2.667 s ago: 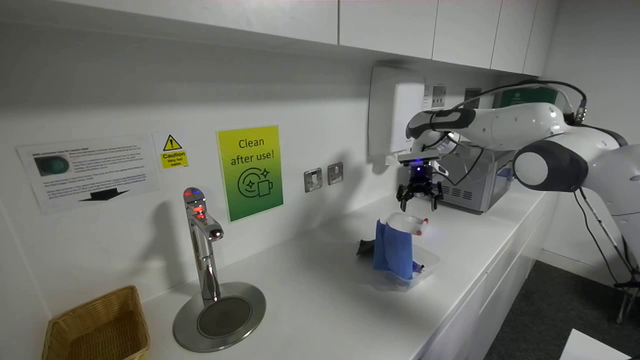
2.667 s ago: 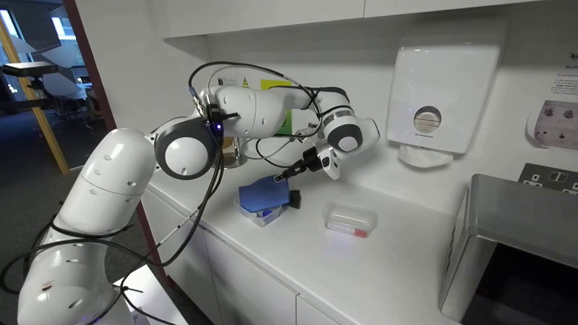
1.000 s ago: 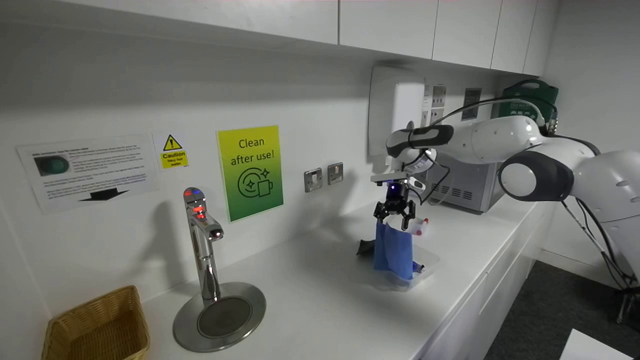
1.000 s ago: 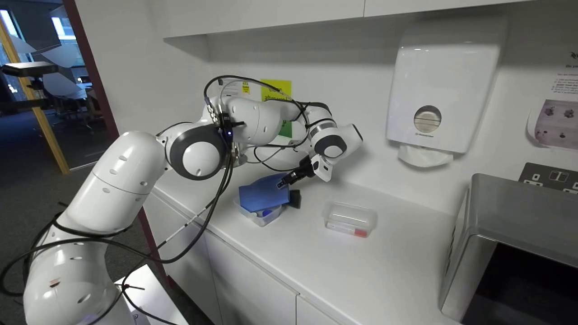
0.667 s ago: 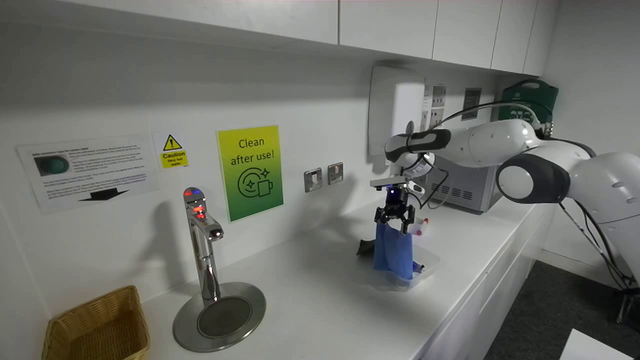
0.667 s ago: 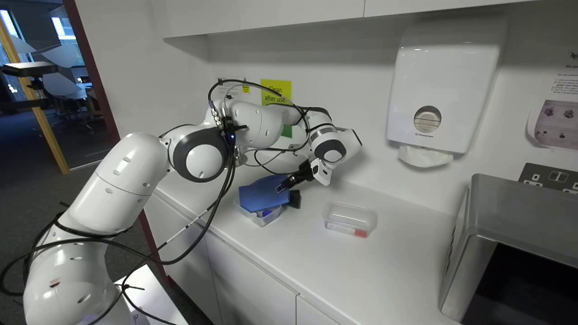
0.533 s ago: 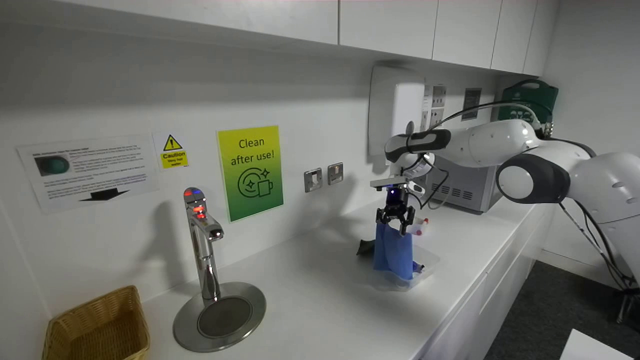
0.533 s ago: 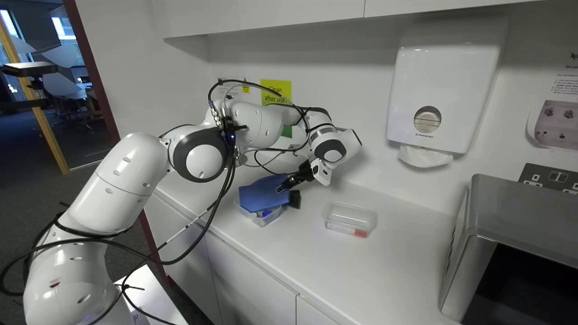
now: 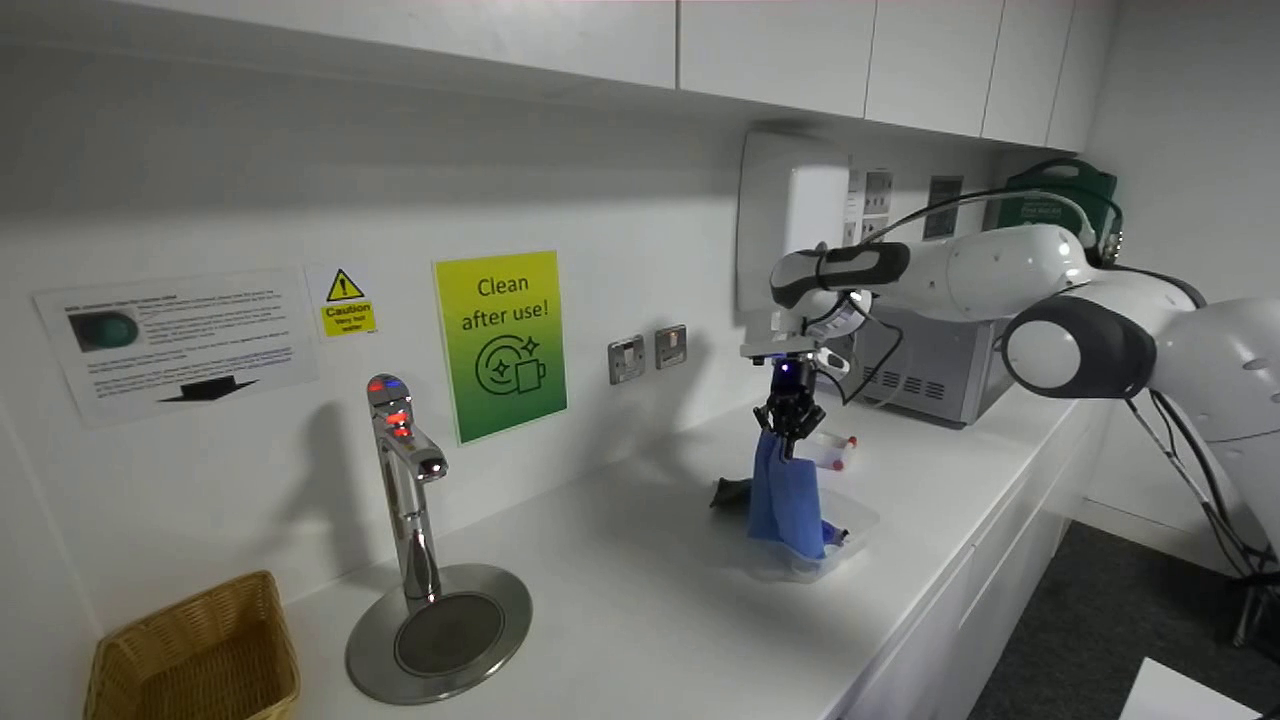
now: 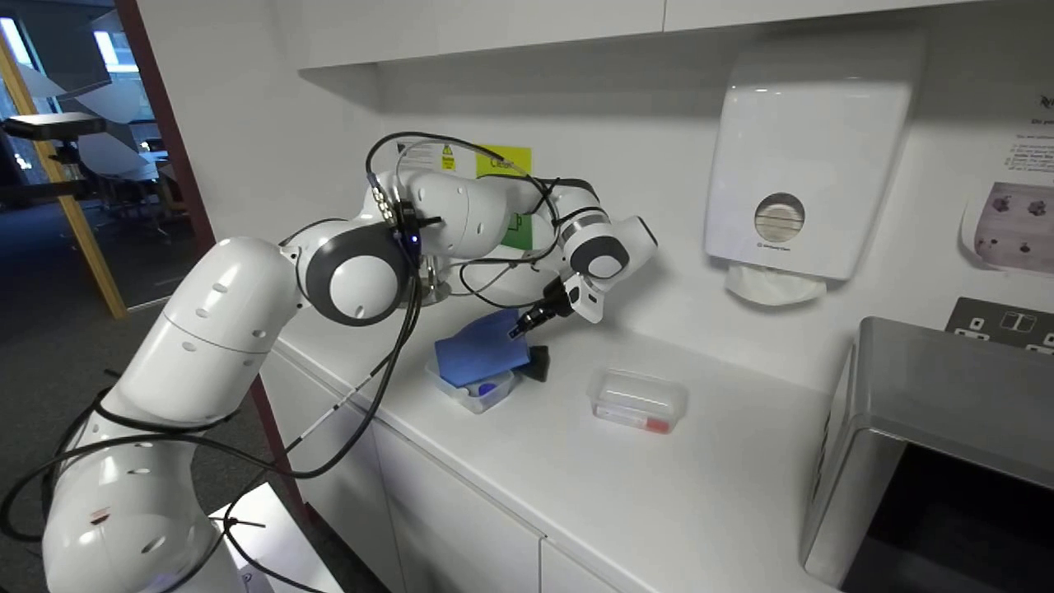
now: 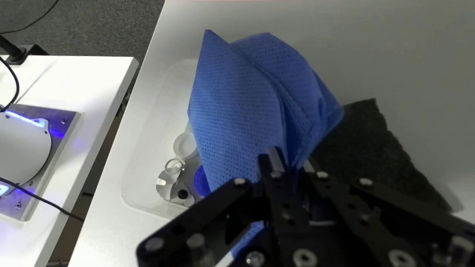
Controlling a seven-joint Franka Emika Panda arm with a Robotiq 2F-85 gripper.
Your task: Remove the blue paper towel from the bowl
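The blue paper towel (image 11: 237, 107) stands folded in the clear plastic bowl (image 10: 480, 403), its upper part rising well above the rim. My gripper (image 11: 291, 159) has its jaws drawn together on a gathered fold at the towel's upper edge, seen in the wrist view. In an exterior view the gripper (image 9: 778, 440) is directly over the bowl, with the towel (image 9: 790, 505) hanging below its fingertips. The towel's lower part still lies within the bowl. Beside the towel in the bowl are a blue cap (image 11: 201, 181) and small clear and metal pieces (image 11: 176, 185).
A dark cloth (image 11: 374, 152) lies against the bowl on the wall side. Another clear container (image 10: 638, 395) with a red-ended item sits nearby on the counter. A microwave (image 10: 930, 428), a tap (image 9: 405, 490) and a wicker basket (image 9: 200, 650) also stand on the counter.
The jaws have gone from open to shut on the towel's top edge, bunching it. Earlier the gripper came down to the towel; since half a second ago it has risen slightly, tugging the towel's top.
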